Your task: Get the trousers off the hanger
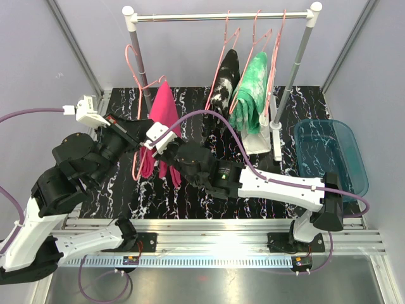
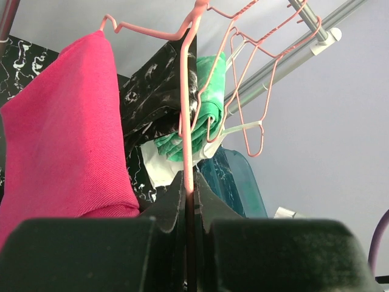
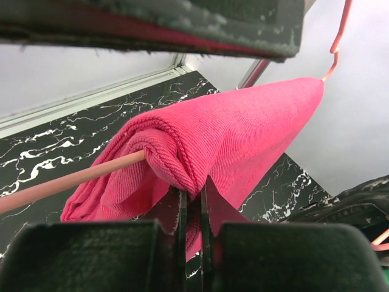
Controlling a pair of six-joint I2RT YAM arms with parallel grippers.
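Overhead, the left gripper [image 1: 131,134] is at the table's [image 1: 190,190] left side, clenched on the wire of a pink hanger [image 1: 130,62] whose hook rises near the rack's left post; the magenta pair [image 1: 162,117] hangs draped over that hanger, above the marbled top; the right gripper [image 1: 166,147] is just beside it, pinched on the lower part of the magenta cloth; further right, the black pair [image 1: 224,79] and the green pair [image 1: 253,88] hang side by side on other hangers [image 1: 273,57] from the rail [image 1: 190,18]; a blue bin [image 1: 332,155] stands at the table's right edge.

From the left wrist, the left gripper [image 2: 189,182] has its fingers [image 2: 173,201] pressed together on the hanger [image 2: 187,152], whose wire runs straight up from them; the magenta pair [image 2: 67,134] fills the left, folded over the hanger's arm; behind the wire are the black pair [image 2: 155,97], then the green pair [image 2: 203,109], with the bin [image 2: 234,182] below and the rail [image 2: 292,55] slanting across the upper right.

From the right wrist, the right gripper [image 3: 192,198] is clamped on a fold at the underside of the magenta pair [image 3: 231,134]; the cloth is rolled over the hanger [image 3: 73,180], whose bar sticks out to the left above the table [image 3: 73,131].
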